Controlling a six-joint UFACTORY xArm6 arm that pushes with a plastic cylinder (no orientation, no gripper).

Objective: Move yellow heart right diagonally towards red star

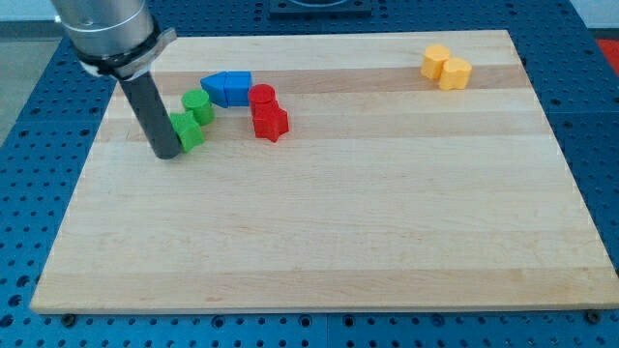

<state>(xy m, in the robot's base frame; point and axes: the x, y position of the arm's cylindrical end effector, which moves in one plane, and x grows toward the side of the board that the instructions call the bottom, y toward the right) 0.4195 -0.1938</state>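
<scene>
Two yellow blocks touch each other near the view's top right: one [435,61] further up and left, the other [455,73] lower and right. I cannot tell which of them is the heart. The red star [270,123] lies left of the middle, just below a red cylinder [261,96]. My tip [166,155] is on the board at the far left, touching the left side of a green block [188,130]. It is far from both yellow blocks.
A second green block [197,104] sits just above the first. Two blue blocks [227,88] lie side by side between the green blocks and the red cylinder. The wooden board [319,242] rests on a blue perforated table.
</scene>
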